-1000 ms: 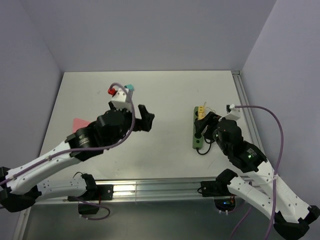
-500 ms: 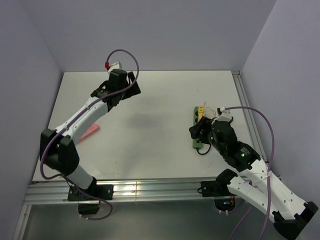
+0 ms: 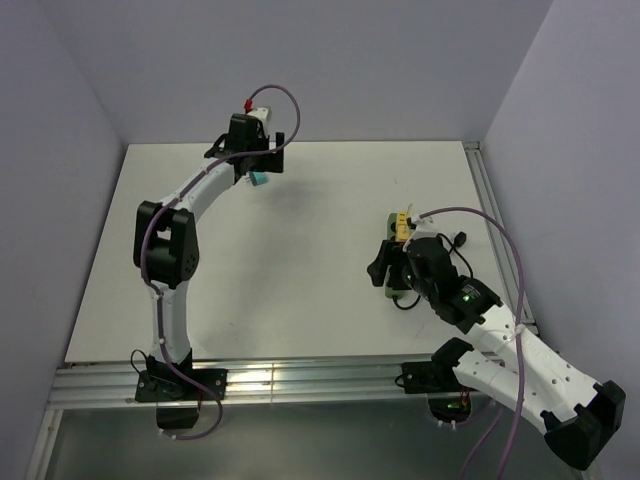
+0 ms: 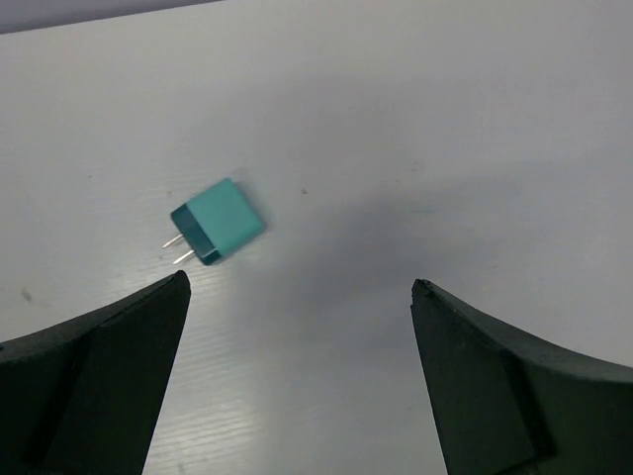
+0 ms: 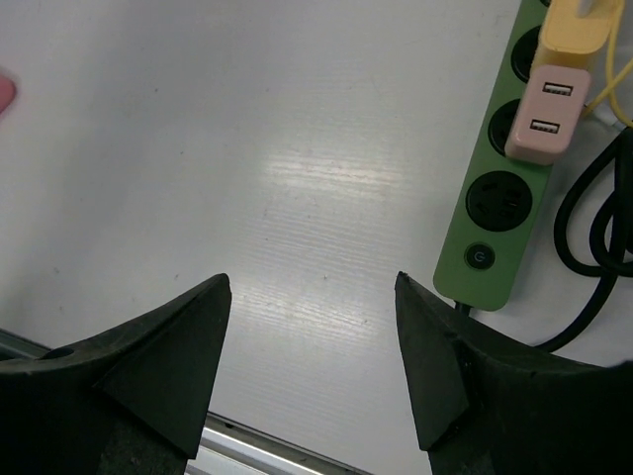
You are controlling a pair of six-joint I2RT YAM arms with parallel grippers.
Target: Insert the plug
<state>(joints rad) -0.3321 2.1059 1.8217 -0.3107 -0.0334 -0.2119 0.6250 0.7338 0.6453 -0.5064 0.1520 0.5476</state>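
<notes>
Left wrist view: teal plug (image 4: 216,222) lies loose on the table (image 4: 445,99).
It sits just ahead of the left end effector (image 4: 299,287), nearer the finger on the picture's left; jaws spread wide, gripping nothing.

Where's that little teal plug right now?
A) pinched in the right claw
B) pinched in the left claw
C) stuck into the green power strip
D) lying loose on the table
D: the teal plug lies on the white table with its prongs bare, and the left claw is open near it, not touching it.
</notes>
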